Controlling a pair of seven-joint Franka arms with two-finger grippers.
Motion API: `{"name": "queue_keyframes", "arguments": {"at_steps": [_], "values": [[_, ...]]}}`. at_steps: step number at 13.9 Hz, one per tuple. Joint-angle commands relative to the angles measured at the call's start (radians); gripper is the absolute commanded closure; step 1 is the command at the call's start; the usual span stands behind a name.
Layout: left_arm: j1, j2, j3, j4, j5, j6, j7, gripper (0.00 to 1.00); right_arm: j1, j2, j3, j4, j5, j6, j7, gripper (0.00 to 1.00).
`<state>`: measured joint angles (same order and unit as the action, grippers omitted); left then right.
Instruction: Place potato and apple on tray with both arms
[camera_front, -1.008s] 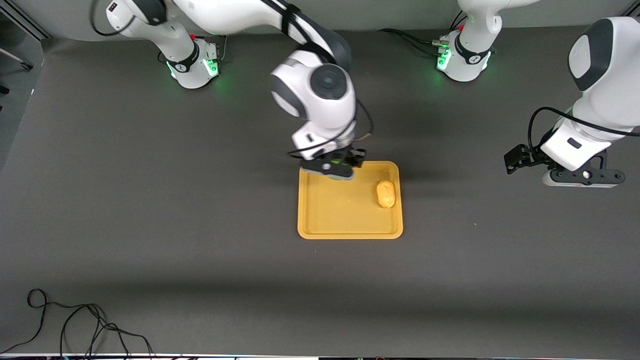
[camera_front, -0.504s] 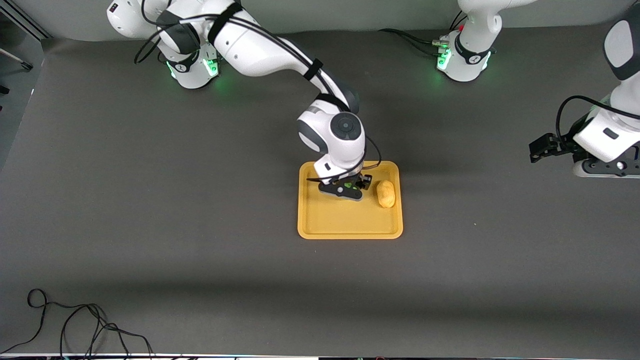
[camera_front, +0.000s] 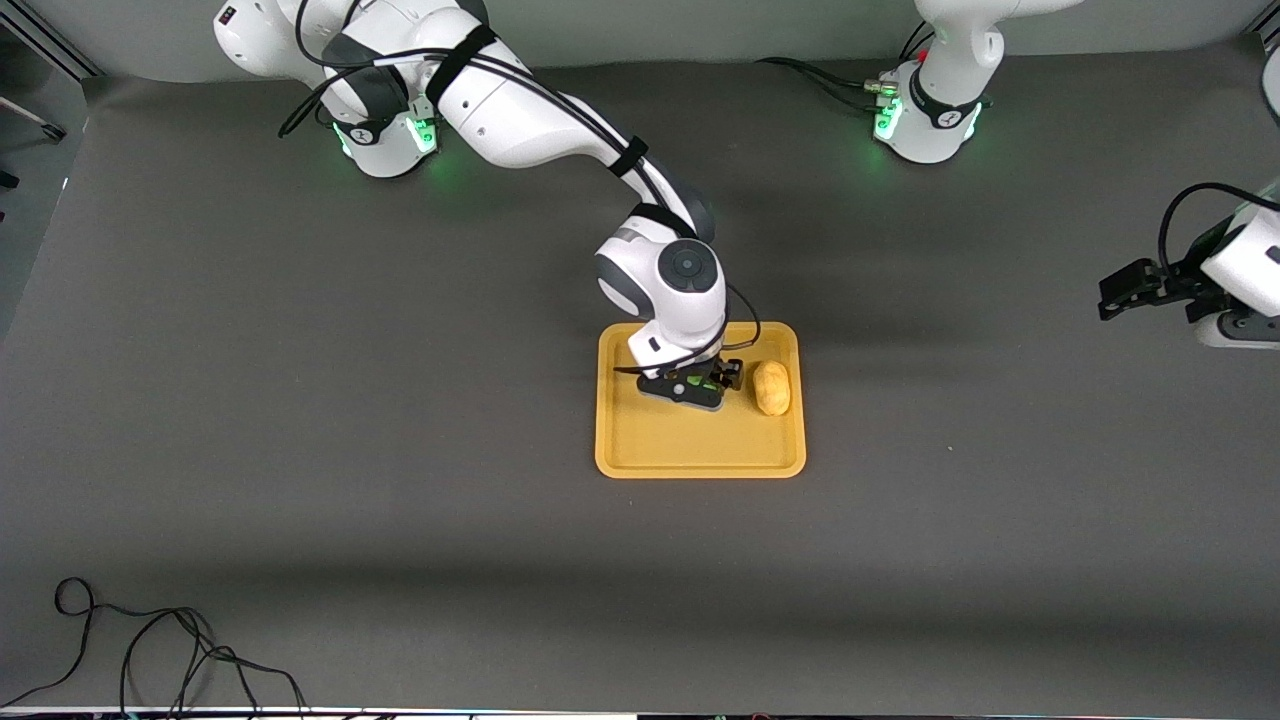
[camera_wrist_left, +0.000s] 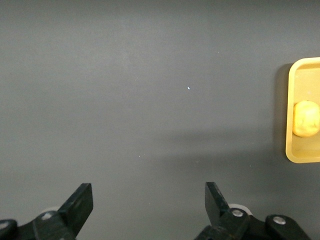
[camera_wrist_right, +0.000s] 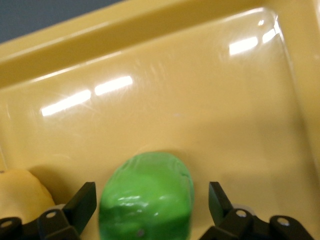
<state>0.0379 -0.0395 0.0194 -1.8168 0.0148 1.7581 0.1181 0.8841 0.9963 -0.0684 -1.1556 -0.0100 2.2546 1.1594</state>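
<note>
Resting on tray (camera_front: 700, 450): apple (camera_wrist_right: 146, 197), between the spread, released fingers of right pincer (camera_front: 692, 384); potato (camera_front: 771, 387) beside it. Left pincer (camera_wrist_left: 149, 207), released, waits over bare counter (camera_front: 400, 450).

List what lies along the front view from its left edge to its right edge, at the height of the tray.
Right arm's black two-finger hand over the flat orange-yellow plastic tray → small yellow-tan oval potato on the tray → left arm's black hand above bare table.
</note>
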Motion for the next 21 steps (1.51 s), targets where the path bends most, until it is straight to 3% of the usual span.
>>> {"name": "queue_keyframes", "arguments": {"at_steps": [1, 6, 11, 16, 21], "values": [[-0.078, -0.014, 0.057, 0.022, -0.009, -0.048, 0.011, 0.0, 0.003, -0.083, -0.013, 0.013, -0.025, -0.123, 0.022, 0.0], [-0.075, -0.007, 0.053, 0.025, -0.009, -0.051, 0.009, 0.0, -0.065, -0.341, -0.016, 0.024, -0.016, -0.433, -0.015, 0.0], [-0.069, 0.003, 0.053, 0.043, -0.004, -0.054, 0.029, 0.0, -0.241, -0.559, -0.017, -0.012, -0.008, -0.711, -0.363, 0.0], [-0.066, 0.02, 0.053, 0.054, -0.009, -0.058, 0.074, 0.0, -0.569, -0.859, -0.001, -0.315, 0.053, -0.71, -0.815, 0.0], [-0.078, 0.021, 0.051, 0.06, -0.01, -0.069, 0.074, 0.0, -0.813, -0.95, -0.001, -0.392, 0.053, -0.713, -1.073, 0.0]]}}
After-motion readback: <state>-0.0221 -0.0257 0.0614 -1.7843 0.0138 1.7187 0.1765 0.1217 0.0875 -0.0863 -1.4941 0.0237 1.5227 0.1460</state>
